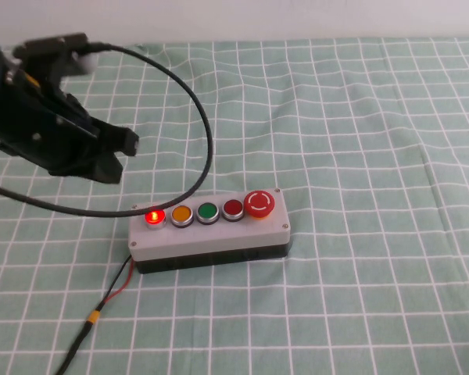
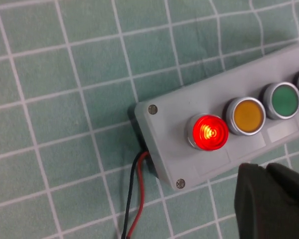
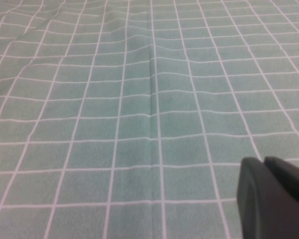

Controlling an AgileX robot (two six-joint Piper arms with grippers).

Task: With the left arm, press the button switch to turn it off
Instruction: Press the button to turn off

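A grey switch box (image 1: 211, 234) lies on the green checked cloth near the middle. It carries a lit red button (image 1: 154, 217) at its left end, then an orange, a green and a red button, and a big red stop knob (image 1: 259, 204). My left gripper (image 1: 117, 156) is shut and empty, hovering behind and to the left of the box, apart from it. In the left wrist view the lit red button (image 2: 209, 132) glows just beyond my shut left gripper (image 2: 261, 172). My right gripper (image 3: 264, 167) is shut over bare cloth and does not show in the high view.
A black cable (image 1: 195, 117) loops from my left arm over the cloth behind the box. Red and black wires (image 1: 113, 293) run from the box's left end toward the front edge. A cloth fold lies at the right (image 1: 434, 180).
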